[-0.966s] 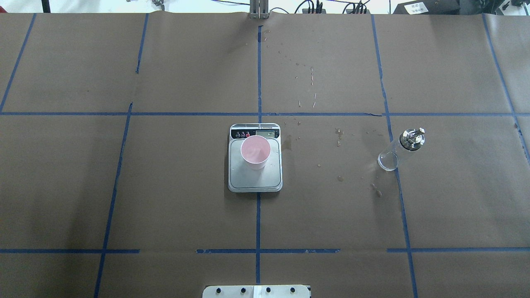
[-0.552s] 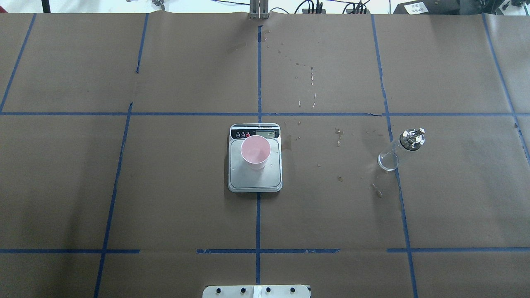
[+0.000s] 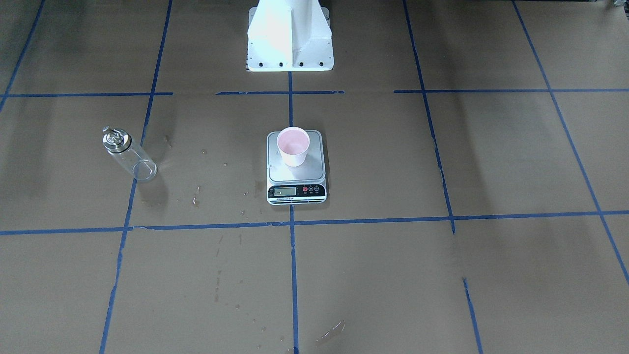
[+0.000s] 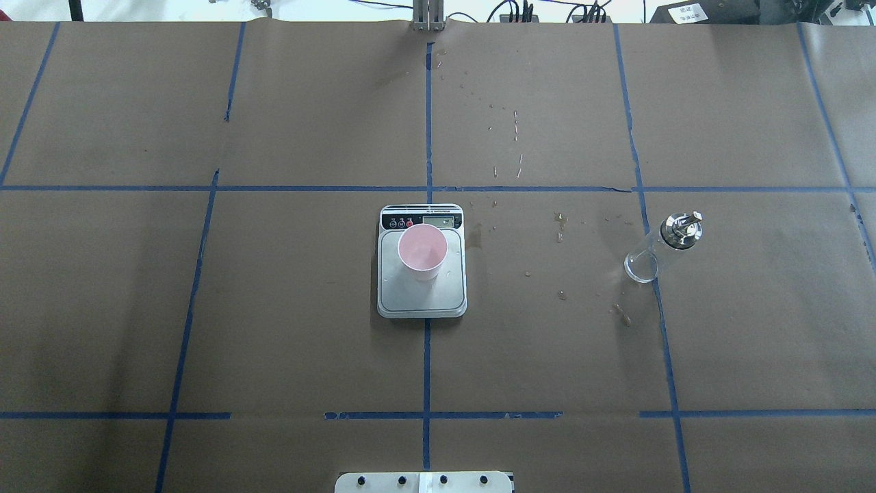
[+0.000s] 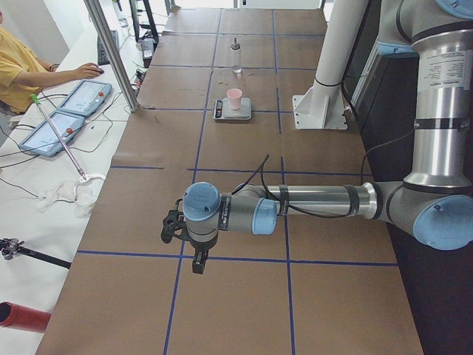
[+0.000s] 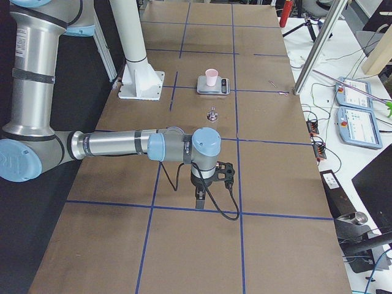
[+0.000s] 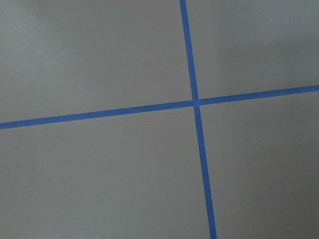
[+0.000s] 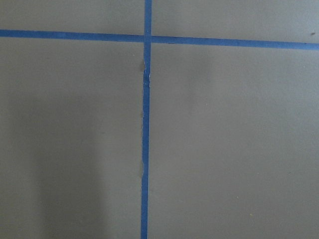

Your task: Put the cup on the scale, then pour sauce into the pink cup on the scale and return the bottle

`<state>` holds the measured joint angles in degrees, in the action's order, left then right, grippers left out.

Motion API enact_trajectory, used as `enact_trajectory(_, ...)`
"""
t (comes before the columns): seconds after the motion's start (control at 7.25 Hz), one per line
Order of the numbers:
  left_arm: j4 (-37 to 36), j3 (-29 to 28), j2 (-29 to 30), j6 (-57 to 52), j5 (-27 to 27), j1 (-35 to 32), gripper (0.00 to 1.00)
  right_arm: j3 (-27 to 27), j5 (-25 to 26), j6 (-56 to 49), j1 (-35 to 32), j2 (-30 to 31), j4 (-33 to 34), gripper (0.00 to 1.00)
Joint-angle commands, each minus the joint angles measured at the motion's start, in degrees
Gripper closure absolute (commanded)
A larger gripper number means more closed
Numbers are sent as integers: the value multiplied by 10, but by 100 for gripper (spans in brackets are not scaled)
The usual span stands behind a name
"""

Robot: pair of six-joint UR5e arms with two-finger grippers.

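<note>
Hanging high over the counter [image 4: 274, 308] well to the left of the scale [image 4: 422, 301], the left hand [image 5: 198, 262] points straight down. Only blue tape lines [image 7: 194, 102] lie beneath it. It shows in the side view alone, so I cannot tell whether it is released or clenched.

About the middle of the scale's platform the cup [image 4: 423, 252] stands upright, mouth up. Its inside is pinkish, and I cannot tell whether any sauce is in it.

Well to the right of the scale the bottle [image 4: 660, 246] stands upright by itself on the counter. Small brown spots [image 4: 561, 294] mark the paper between the two. Farther right of the scale again, the right hand [image 6: 199, 202] hangs over the counter, and its state cannot be told either.

The bottle is probably the thing to treat with care. It is glass, so stiff, smooth, likely slippery, and breakable if knocked over. It looks nearly empty, so it should be light. A hold across the round body, about halfway up and below the metal cap [image 4: 679, 228], seems safest. The cup looks thin and light, and a nudge from the bottle could tip it.
</note>
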<state>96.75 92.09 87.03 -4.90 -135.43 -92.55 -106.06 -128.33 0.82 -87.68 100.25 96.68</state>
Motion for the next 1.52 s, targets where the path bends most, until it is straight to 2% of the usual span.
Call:
enact_trajectory(0.0,-1,-2,-4,1,-2,1,0,0,-1,1,1,-1,-1,0)
enact_trajectory(1.38,0,2,-9,1,-2,2,0,2,-3,2,15,0,0,0)
